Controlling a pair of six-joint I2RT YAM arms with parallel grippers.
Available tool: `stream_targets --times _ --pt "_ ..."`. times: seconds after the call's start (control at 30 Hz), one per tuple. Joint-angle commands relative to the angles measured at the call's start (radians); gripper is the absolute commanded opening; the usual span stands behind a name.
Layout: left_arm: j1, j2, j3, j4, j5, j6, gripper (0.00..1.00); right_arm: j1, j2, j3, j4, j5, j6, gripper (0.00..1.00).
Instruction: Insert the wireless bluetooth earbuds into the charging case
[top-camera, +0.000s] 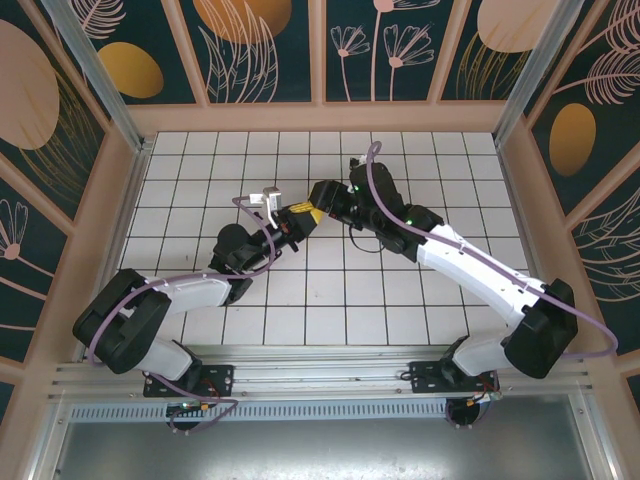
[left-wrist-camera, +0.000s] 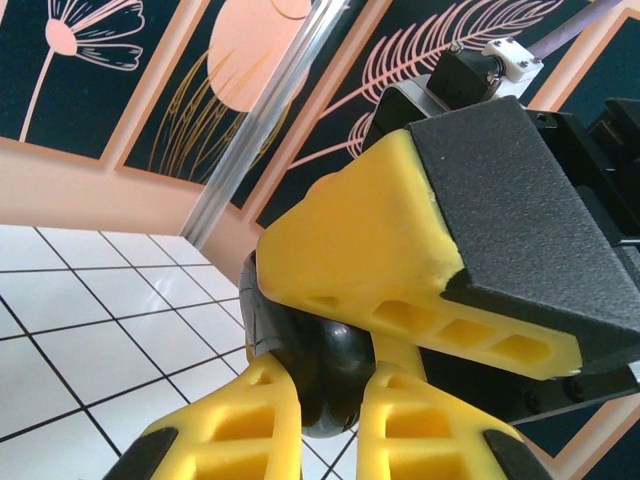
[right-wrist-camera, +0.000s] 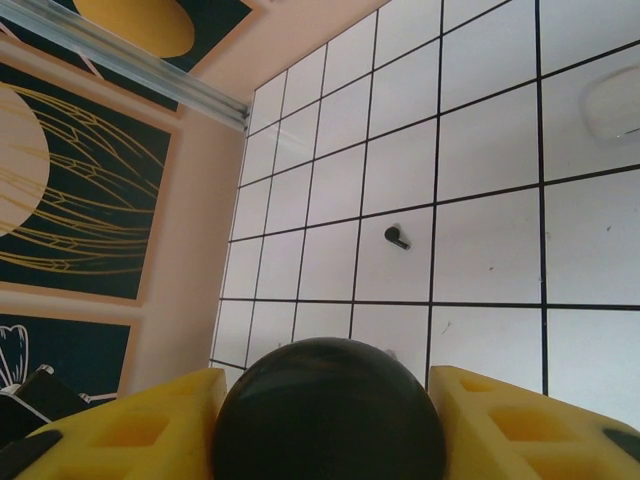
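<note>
The charging case (left-wrist-camera: 322, 350) is a glossy black rounded shell, held above the tiles at mid-table between both grippers. My left gripper (left-wrist-camera: 335, 388) is shut on its lower end, a yellow finger pressing on each side. My right gripper (right-wrist-camera: 328, 400) is opening around the same case (right-wrist-camera: 325, 425), and one of its yellow fingers (left-wrist-camera: 360, 240) lies over the top of the case in the left wrist view. From above, the left gripper (top-camera: 303, 216) and right gripper (top-camera: 323, 197) meet tip to tip. One black stemmed earbud (right-wrist-camera: 397, 236) lies loose on a white tile below.
The floor is white tiles (top-camera: 400, 290) with dark grout lines, fenced by peach walls (top-camera: 320, 118) and patterned panels. A faint pale oval (right-wrist-camera: 612, 104) lies on a tile beyond the earbud. The right arm's cable (top-camera: 372, 190) arcs over its wrist.
</note>
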Motion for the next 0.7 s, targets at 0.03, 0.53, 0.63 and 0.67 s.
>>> stream_targets --times 0.03,0.53,0.63,0.67 --pt "0.003 -0.025 0.005 0.045 -0.030 -0.030 0.05 0.024 -0.046 -0.008 0.025 -0.060 -0.002 0.56" --pt "0.008 -0.159 -0.016 -0.052 -0.024 -0.103 0.05 -0.015 -0.292 -0.110 0.114 0.007 -0.091 0.64" --pt "0.008 -0.188 -0.003 -0.088 -0.002 -0.133 0.03 -0.054 -0.347 -0.186 0.202 -0.070 -0.079 0.64" --pt "0.008 -0.194 0.003 -0.090 0.016 -0.149 0.03 -0.068 -0.363 -0.205 0.220 -0.088 -0.065 0.64"
